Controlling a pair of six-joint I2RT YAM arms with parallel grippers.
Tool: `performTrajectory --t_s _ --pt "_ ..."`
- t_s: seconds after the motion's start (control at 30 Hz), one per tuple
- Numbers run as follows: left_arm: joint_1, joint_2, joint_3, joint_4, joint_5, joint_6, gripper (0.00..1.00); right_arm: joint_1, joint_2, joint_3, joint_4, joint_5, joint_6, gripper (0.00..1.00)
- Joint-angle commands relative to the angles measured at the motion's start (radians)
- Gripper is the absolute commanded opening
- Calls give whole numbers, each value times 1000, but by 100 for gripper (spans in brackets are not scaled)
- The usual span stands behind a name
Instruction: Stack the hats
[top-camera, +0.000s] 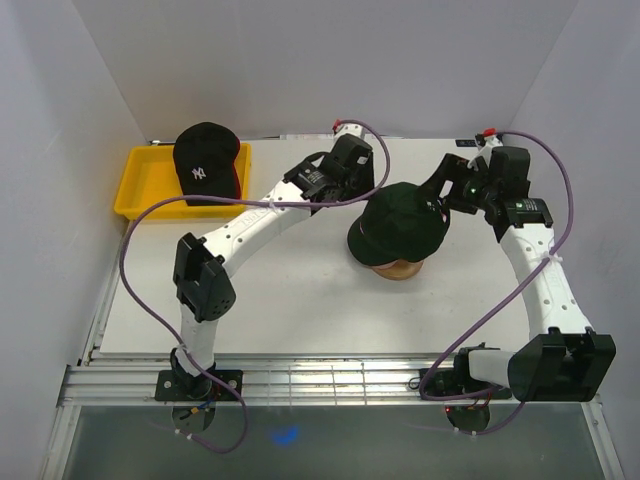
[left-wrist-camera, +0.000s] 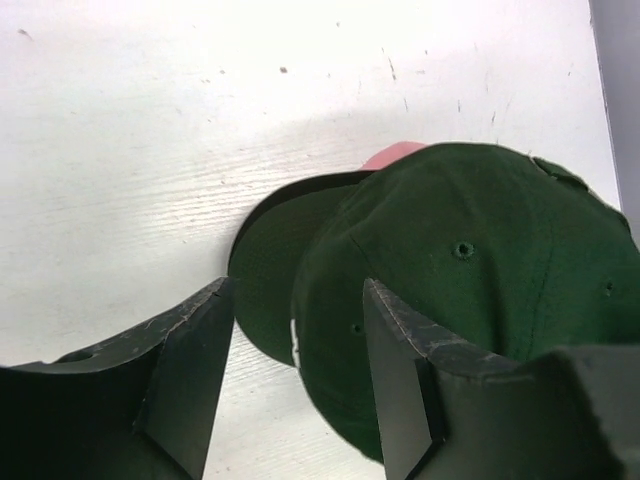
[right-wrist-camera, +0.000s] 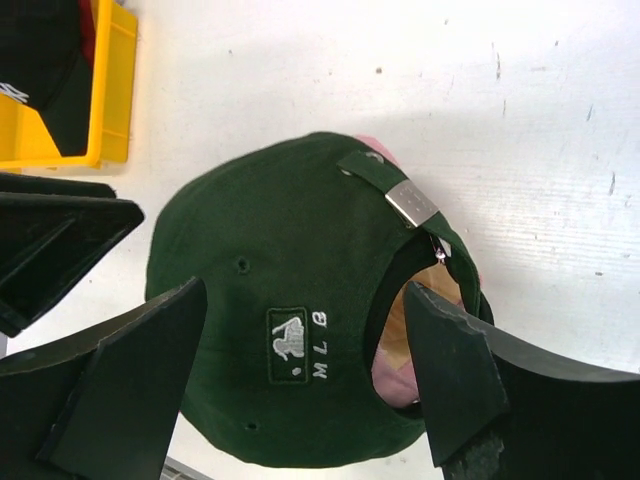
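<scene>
A dark green hat (top-camera: 398, 225) sits on a round wooden stand (top-camera: 398, 268); something pink (left-wrist-camera: 395, 155) shows under its edge. Its brim (left-wrist-camera: 265, 270) points toward the near left, and its back carries an MLB patch (right-wrist-camera: 295, 345) and a metal strap buckle (right-wrist-camera: 412, 203). My left gripper (top-camera: 366, 188) (left-wrist-camera: 295, 380) is open, its fingers astride the hat's front. My right gripper (top-camera: 441, 193) (right-wrist-camera: 300, 390) is open over the hat's back, holding nothing. A black hat (top-camera: 205, 160) with a white logo lies in the yellow tray, with a red hat's edge (top-camera: 238, 182) beneath it.
The yellow tray (top-camera: 140, 190) (right-wrist-camera: 112, 90) stands at the table's far left corner, against the left wall. White walls close in the left, back and right sides. Purple cables loop beside both arms.
</scene>
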Motion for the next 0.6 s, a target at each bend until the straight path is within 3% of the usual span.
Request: performTrajectory --t_s 0.0,0.1,0.2,0.43,0.57 --pt "34 -135 36 -38 -56 37 64 -6 -6 76 -7 -11 -13 85" --pt "74 -187 15 -48 -106 63 65 -5 -18 102 -10 -11 0 88" --pt "184 -233 -23 -57 -123 71 65 -6 -30 140 -12 -28 9 89" --pt "599 -254 -149 50 -116 79 67 -5 -67 200 -17 -93 24 90" --pt "750 -183 -160 193 -47 118 72 -5 -78 194 -20 -125 9 91"
